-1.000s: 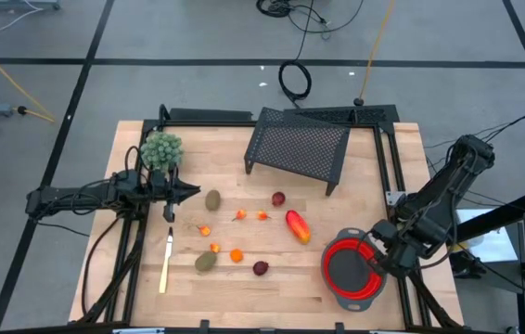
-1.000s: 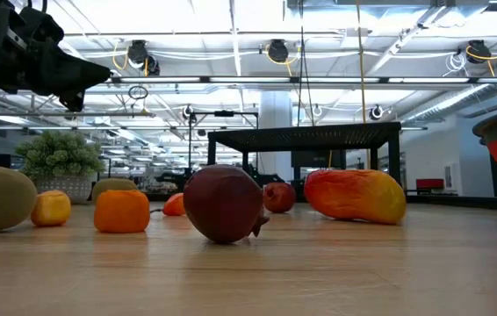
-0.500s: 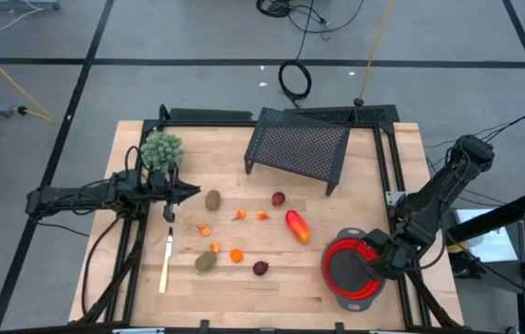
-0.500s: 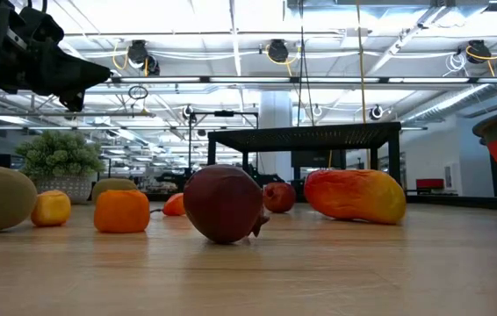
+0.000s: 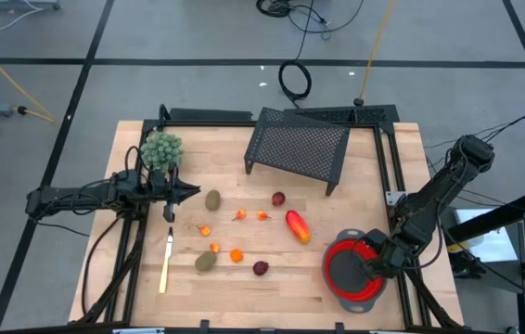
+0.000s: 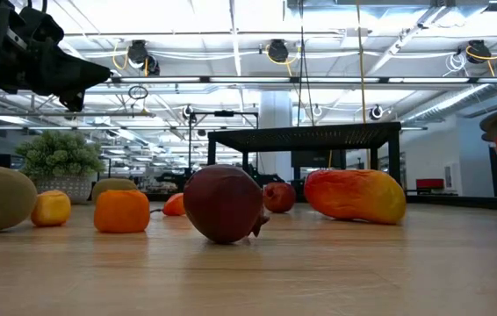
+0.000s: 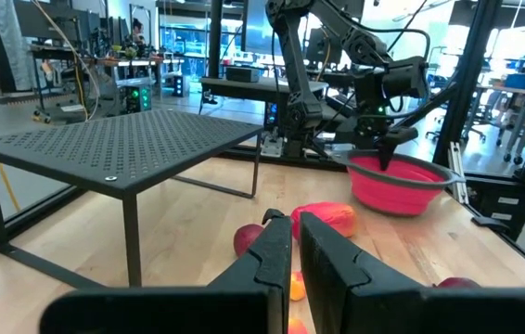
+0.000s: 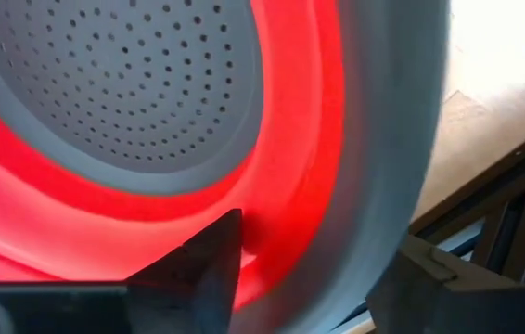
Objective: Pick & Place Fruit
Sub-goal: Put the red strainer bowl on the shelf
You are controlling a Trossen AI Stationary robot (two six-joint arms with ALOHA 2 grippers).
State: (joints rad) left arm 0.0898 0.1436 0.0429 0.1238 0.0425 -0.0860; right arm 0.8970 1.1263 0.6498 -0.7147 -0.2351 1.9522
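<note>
The red colander [image 5: 353, 272] stands near the right front corner of the wooden table [image 5: 244, 186] and serves here as the landmark. The right gripper [image 5: 377, 263] is at the colander's right rim: in the right wrist view one dark finger [image 8: 209, 255] is inside the red wall and the other is outside the grey rim, so the jaws stand apart around the wall; I cannot tell if they already press on it.

All fruit lies on the table to the left of the colander. The elongated red-orange piece [image 5: 297, 225] is the nearest, just up and left of the colander. One dark red ball [image 5: 261, 268] lies left of the colander near the front edge, the other dark red ball [image 5: 278, 199] is farther back. One brownish-green oval [image 5: 206, 262] lies far left of the colander, the second oval [image 5: 212, 199] is behind it. Small orange bits [image 5: 236, 254] are spread between them.

The left gripper [image 5: 188, 192] waits far to the left of the colander, above the table, with its jaws together and holding nothing.
</note>
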